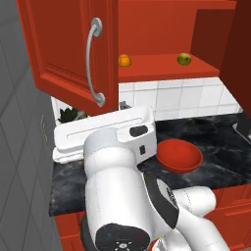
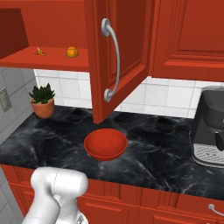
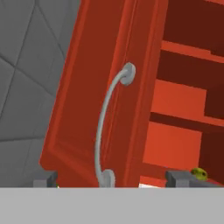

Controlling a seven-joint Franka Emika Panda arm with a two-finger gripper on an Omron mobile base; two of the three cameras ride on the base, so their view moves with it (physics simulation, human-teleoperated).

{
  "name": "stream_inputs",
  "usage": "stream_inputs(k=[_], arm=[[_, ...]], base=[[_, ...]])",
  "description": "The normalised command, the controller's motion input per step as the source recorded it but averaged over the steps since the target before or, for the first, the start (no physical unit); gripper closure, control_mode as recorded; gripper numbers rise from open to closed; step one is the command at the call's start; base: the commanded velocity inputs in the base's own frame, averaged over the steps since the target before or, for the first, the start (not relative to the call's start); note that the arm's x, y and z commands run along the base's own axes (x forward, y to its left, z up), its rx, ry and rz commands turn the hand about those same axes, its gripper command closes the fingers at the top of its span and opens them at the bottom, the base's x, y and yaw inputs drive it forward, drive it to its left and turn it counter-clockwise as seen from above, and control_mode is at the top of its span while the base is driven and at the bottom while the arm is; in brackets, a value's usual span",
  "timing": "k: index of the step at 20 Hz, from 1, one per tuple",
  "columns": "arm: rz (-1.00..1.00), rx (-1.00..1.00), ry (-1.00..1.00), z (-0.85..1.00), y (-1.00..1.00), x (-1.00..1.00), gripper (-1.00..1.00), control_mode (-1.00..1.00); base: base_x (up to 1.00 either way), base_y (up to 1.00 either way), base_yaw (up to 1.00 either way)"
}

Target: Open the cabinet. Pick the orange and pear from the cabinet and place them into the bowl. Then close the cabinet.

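Hanging wide apart, my fingers [image 3: 111, 179] hold nothing; their tips sit either side of the lower end of the silver handle [image 3: 105, 131] without touching it. That handle belongs to the left door [image 1: 68, 44] of the cabinet [image 1: 166, 29], which stands swung open, as does the right door [image 2: 122, 48]. On the bottom shelf [image 1: 162, 66] the orange [image 1: 124, 60] rests toward the left and the pear [image 1: 184, 59] farther right, well apart. Below on the dark marble counter [image 2: 162, 140] sits the red bowl [image 2: 105, 145], with a potted plant [image 2: 43, 101] near the wall and a coffee machine [image 2: 210, 127] at the right.
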Motion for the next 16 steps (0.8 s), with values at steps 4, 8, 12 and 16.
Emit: stream_inputs(k=[4, 8, 12, 16], arm=[[0.01, 0.33, 0.14, 0.24, -1.0, -0.3, -1.0, -1.0], [0.25, 0.3, 0.17, 0.14, -0.96, 0.0, -1.0, -1.0], [0.35, 0.25, 0.18, 0.04, -0.81, 0.08, -1.0, -1.0], [0.41, 0.21, 0.24, 0.0, -0.62, 0.0, -1.0, -1.0]], base=[[0.0, 0.0, 0.0], [0.0, 0.0, 0.0], [0.0, 0.0, 0.0], [0.0, 0.0, 0.0]])
